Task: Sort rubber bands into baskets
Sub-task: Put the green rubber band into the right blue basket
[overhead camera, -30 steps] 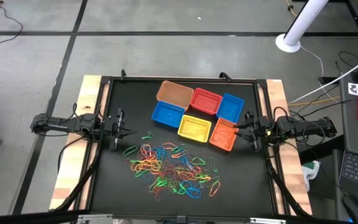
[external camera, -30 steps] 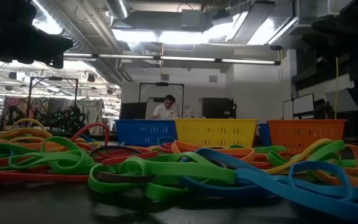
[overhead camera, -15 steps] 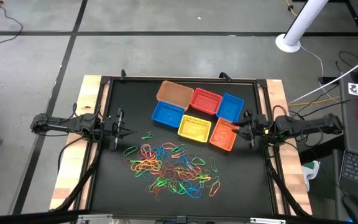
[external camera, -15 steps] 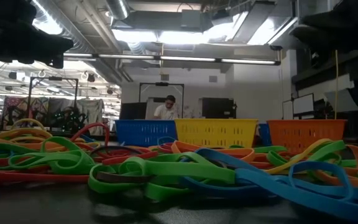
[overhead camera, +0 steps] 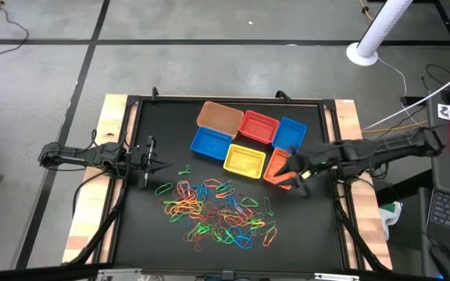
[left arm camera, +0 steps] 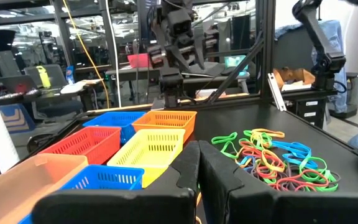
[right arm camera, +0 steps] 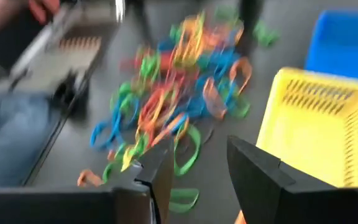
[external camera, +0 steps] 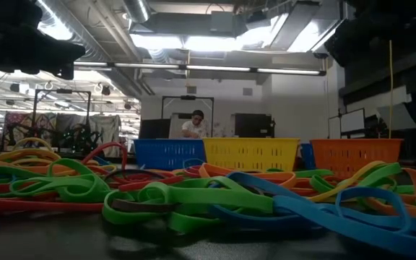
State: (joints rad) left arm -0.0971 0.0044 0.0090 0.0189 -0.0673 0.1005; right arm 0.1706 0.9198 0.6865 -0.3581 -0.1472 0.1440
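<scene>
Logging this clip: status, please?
Right gripper open, empty, over the orange basket, nearing the bands. Left gripper shut, waiting at the table's left. Bands all loose on the table. Nothing blocking.

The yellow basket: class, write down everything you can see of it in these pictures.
The yellow basket is a small, shallow rectangular tray of what looks like plastic, with perforated, slotted walls and an open top. It sits upright on the black table, in the front row of the basket cluster, between a blue basket and an orange basket. It looks empty. No gripper touches it.
</scene>
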